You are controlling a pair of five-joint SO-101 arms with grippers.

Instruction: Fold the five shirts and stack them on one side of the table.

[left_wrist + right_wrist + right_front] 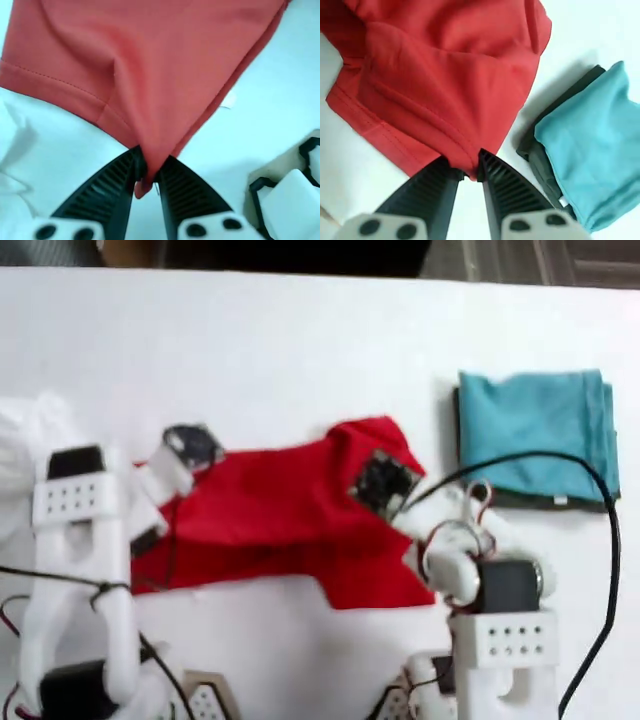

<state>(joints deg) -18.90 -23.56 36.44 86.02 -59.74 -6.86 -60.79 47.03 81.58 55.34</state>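
my left gripper (pixel 148 169) is pinched tight on a fold of the red shirt (pixel 270 525) at one end, and my right gripper (pixel 470 169) is clamped on its cloth at the other end, by a hem. the shirt stretches across the white table (pixel 300 350) between my arms. near it on my right sits a folded teal shirt (pixel 535 430), on top of a dark one (pixel 535 155)

Three plain-coloured shirts
A red shirt (pixel 270 525) — a teal shirt (pixel 535 430) over a dark shirt (pixel 532 152), on a white surface (pixel 300 350).
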